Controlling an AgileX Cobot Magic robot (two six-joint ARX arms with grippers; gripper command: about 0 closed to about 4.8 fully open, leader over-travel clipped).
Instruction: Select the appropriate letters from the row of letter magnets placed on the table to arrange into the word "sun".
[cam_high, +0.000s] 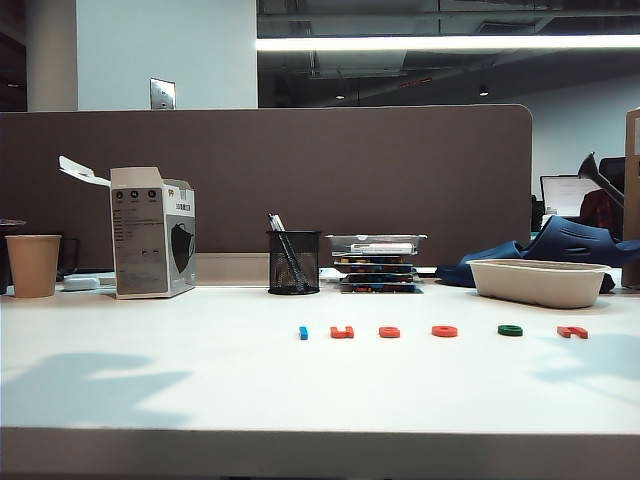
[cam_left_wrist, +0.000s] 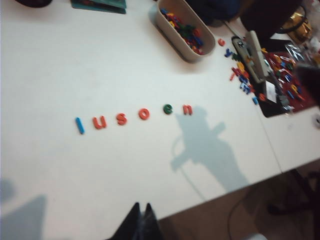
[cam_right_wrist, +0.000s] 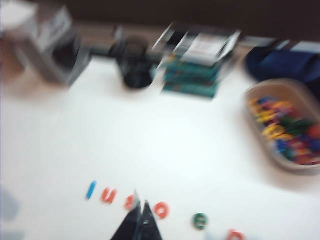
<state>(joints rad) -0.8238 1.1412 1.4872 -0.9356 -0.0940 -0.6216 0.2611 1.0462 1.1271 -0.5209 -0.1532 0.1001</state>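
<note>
A: Though the right wrist picture is blurry, where are the letters?

B: Six sit in a row on the table: blue one, "u", "s", round red one, green one, "n".

A: And the pincers?

B: The right gripper is pinched together, hanging over the "s" and hiding part of it. The left gripper looks pinched too, near the table's front edge. The front camera sees neither.
</note>
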